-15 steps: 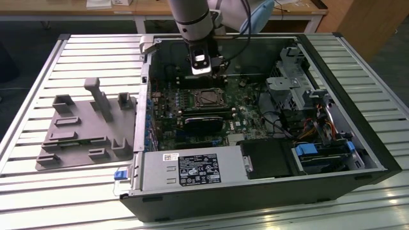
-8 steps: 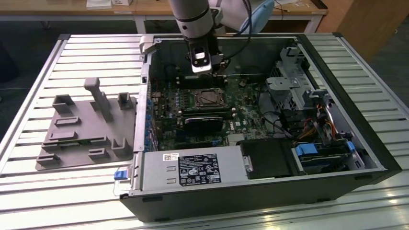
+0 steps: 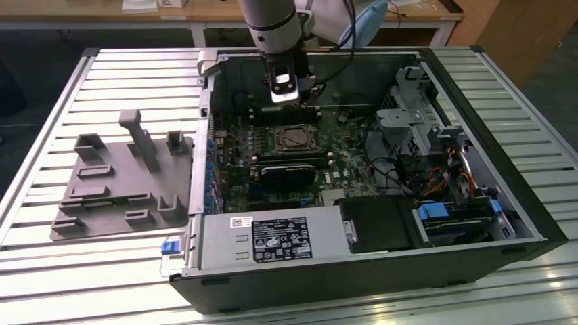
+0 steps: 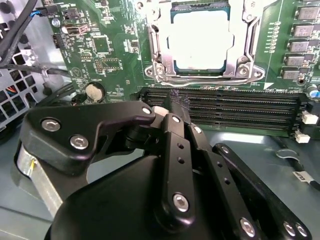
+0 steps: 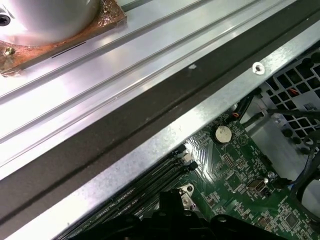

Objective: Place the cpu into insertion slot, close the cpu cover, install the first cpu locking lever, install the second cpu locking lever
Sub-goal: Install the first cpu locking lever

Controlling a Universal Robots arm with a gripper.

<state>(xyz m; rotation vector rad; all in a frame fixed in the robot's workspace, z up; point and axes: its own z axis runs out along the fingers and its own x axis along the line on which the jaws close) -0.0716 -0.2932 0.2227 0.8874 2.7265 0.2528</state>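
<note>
Gripper fingers are shut tight at the tips, with nothing between them. In the exterior view the gripper hangs inside the open computer case, close to the far case wall. Just past the tips lie the long black memory slots, side by side. Beyond them sits the cpu, flat in the insertion slot. The cpu cover lies down around it, so the shiny top shows through the window. A round battery sits on the green board off to one side. There is open room above the board here. In the first wrist view the case's metal edge runs close by. The case lies on a ribbed metal table.
</note>
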